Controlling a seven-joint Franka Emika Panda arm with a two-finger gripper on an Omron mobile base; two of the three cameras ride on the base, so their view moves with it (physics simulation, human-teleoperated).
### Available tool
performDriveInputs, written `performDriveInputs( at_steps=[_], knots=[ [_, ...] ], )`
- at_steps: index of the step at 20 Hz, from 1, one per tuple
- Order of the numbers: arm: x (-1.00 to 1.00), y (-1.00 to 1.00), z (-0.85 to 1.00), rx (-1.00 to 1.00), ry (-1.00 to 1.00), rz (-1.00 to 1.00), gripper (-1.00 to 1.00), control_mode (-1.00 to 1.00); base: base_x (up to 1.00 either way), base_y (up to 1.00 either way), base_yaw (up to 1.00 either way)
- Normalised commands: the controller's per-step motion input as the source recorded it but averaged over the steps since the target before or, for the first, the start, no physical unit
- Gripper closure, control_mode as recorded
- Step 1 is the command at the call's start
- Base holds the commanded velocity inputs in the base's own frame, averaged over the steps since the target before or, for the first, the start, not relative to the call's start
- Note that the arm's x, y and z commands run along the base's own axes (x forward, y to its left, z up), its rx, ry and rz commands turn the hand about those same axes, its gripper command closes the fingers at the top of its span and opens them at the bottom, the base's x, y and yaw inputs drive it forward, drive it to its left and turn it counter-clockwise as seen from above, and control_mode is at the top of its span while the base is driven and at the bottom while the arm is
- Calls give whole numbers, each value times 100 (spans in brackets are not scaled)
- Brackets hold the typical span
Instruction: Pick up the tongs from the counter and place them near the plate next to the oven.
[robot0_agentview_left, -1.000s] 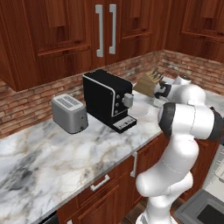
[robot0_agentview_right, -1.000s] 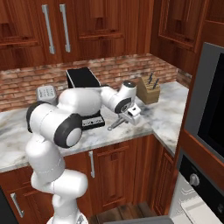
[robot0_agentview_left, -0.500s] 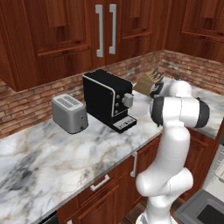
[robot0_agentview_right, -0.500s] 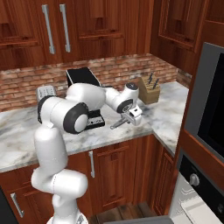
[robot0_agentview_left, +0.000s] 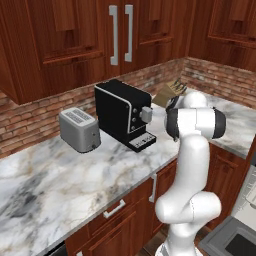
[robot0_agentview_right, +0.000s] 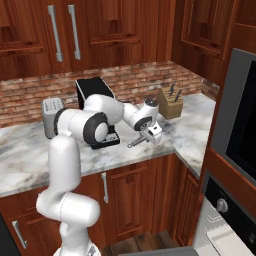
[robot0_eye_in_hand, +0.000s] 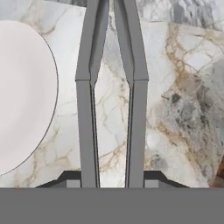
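Pincer (robot0_agentview_right: 151, 134) clenched on tongs (robot0_agentview_right: 137, 143), held above marble tabletop (robot0_agentview_right: 190, 127) right of coffee machine (robot0_agentview_right: 95, 92); in hand view tongs (robot0_eye_in_hand: 111, 94) running up between finger tips, two arms slightly apart, plate (robot0_eye_in_hand: 24, 94) lying on marble just to their left, not touching. Knife block (robot0_agentview_right: 169, 102) behind on tabletop, near brick wall (robot0_agentview_right: 130, 77); toaster (robot0_agentview_left: 79, 130) left of coffee machine (robot0_agentview_left: 122, 114). Oven (robot0_agentview_right: 235, 140) at far right, reddish-brown cabinets (robot0_agentview_right: 115, 30) above and below
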Motion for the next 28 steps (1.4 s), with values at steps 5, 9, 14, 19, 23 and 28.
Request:
performDriveInputs(
  at_steps=[5, 9, 14, 19, 23, 28],
  knots=[
    [38, 0, -36, 1, -1, 0, 100, -100, 0, 0, 0],
    [34, -2, -30, 3, -2, 0, 100, -100, 0, 0, 0],
    [33, -6, -24, 4, -4, -1, 100, -100, 0, 0, 0],
    [28, -13, -17, 4, -6, -2, 100, -100, 0, 0, 0],
    [17, -14, -8, 3, -8, -4, -100, -100, 0, 0, 0],
    [7, -5, -2, 1, -9, -5, -100, -100, 0, 0, 0]
  ],
)
